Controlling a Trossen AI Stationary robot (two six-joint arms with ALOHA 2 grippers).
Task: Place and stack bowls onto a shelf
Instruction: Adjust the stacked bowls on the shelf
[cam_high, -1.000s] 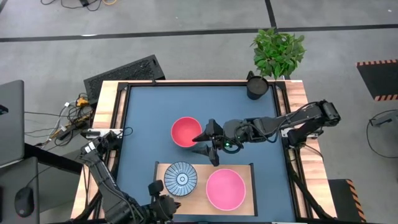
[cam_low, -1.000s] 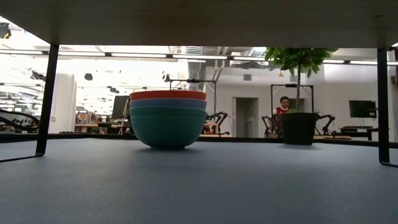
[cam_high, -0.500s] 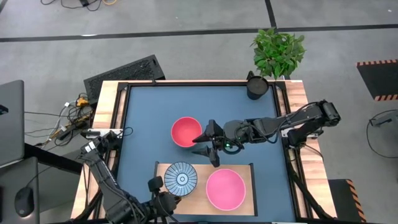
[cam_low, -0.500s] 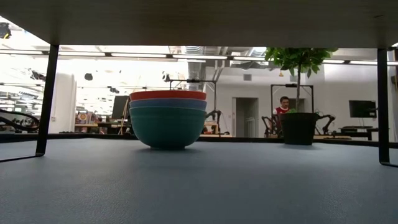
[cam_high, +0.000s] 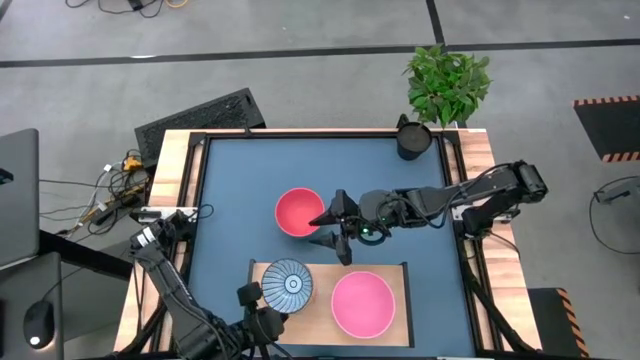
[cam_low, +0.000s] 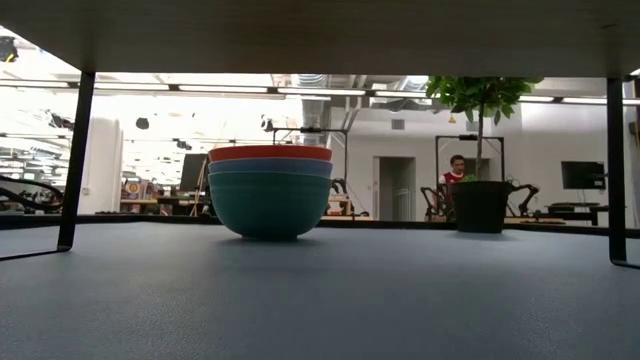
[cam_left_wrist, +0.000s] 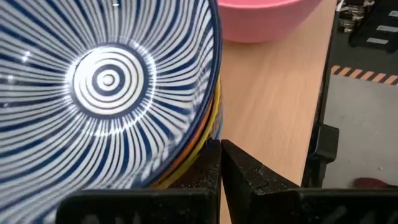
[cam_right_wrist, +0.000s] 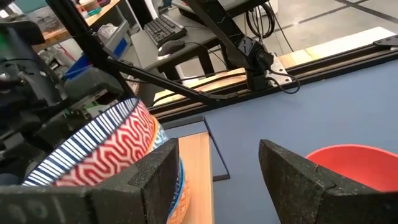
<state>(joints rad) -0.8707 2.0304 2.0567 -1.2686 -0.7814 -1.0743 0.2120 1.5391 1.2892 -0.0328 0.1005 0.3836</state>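
On the left end of the shelf (cam_high: 395, 315) sits the striped bowl (cam_high: 287, 283) atop smaller ones, tipped up a bit. Left tool (cam_high: 249, 299) is pressed together at its rim; I cannot tell if it pinches it. Bowls look hard, smooth, breakable; grab the rim. Pink bowl (cam_high: 362, 303) sits mouth-up beside it. Red bowl (cam_high: 299, 212) waits on the bench (cam_high: 230, 200), right tool (cam_high: 331, 231) partly open just beside it. Being round, they have no long side.

Striped bowl (cam_left_wrist: 106, 87): glossy glazed finish, bright highlights on its blue-and-white lines. Pink bowl (cam_high: 362, 304): smooth, matt plastic look. Shelf (cam_left_wrist: 273, 106): pale wood, fine straight grain, matt. Tabletop (cam_low: 320, 300): dark blue, finely textured, matt. Right gripper (cam_right_wrist: 217, 180) fingers (cam_right_wrist: 298, 180): black, rough, grainy surface.
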